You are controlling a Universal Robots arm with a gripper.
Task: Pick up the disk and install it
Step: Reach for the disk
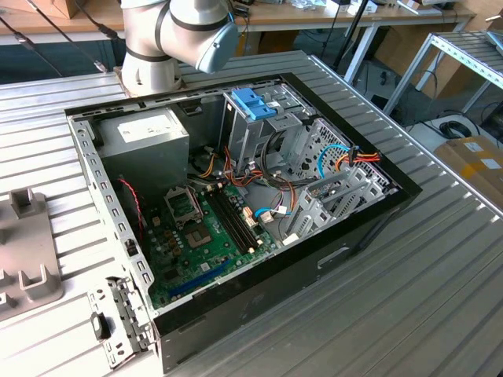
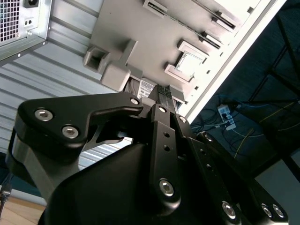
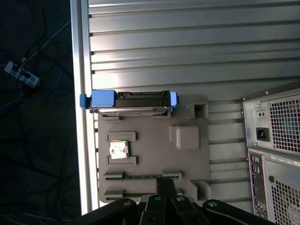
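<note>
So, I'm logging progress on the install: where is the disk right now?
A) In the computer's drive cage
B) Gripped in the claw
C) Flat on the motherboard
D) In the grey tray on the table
D: in the first wrist view the disk sits at one end of the grey tray, well apart from the claw.

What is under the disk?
A grey tray, lying on the ribbed table. The disk rests at the tray's edge and hides the part beneath it.

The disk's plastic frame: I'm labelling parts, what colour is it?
Light blue; the disk shows best in the first wrist view.
</note>
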